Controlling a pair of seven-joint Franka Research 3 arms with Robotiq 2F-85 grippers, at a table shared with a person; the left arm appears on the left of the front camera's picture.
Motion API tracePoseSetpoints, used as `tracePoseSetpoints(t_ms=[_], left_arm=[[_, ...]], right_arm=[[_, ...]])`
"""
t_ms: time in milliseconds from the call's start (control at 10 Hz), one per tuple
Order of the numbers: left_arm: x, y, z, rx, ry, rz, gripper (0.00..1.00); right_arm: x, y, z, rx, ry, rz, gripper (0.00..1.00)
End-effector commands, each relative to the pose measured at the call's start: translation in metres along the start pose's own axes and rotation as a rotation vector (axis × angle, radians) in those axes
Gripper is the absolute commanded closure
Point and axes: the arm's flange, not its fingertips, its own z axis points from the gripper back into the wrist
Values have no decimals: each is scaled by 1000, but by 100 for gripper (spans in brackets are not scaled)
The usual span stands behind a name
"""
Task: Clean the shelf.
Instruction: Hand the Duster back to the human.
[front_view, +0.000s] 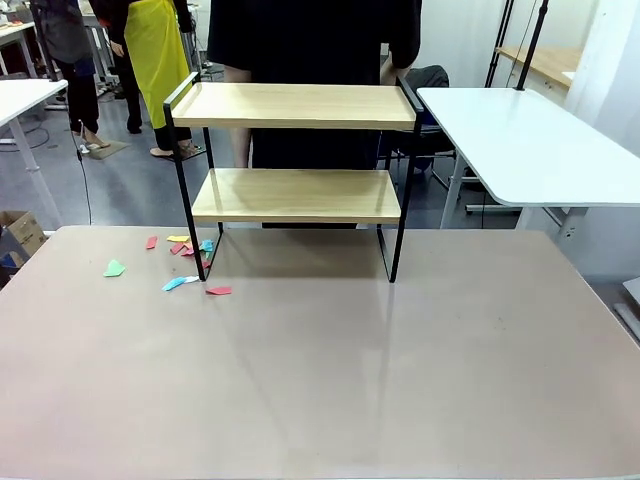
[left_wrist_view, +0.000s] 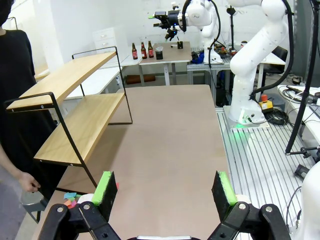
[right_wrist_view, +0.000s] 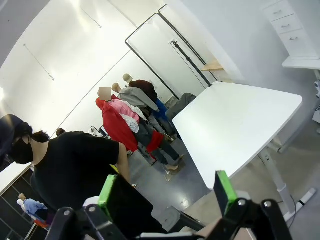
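Shelf on table, colored scraps beside; no legible writing.

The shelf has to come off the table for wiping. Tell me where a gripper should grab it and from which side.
Grip the shelf by a thin black raised side rail at the top board's end, coming from above with the fingers straddling it. The wooden boards look too broad for the jaws, while the rail is slim and stands free. The open left gripper probably suits the left rail.

Shelf at the far middle, scraps to its left.
My table carries the shelf at its far edge; paper scraps lie around its left legs, a person stands behind it, another table sits right.
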Motion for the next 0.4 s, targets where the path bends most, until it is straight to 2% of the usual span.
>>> tracePoseSetpoints(t_ms=[0,300], left_arm=[[1,-1,-2,7,-24,-20,0],[1,-1,-2,7,-24,-20,0]], right_arm=[[0,-1,0,-3,-2,2,0],[0,-1,0,-3,-2,2,0]])
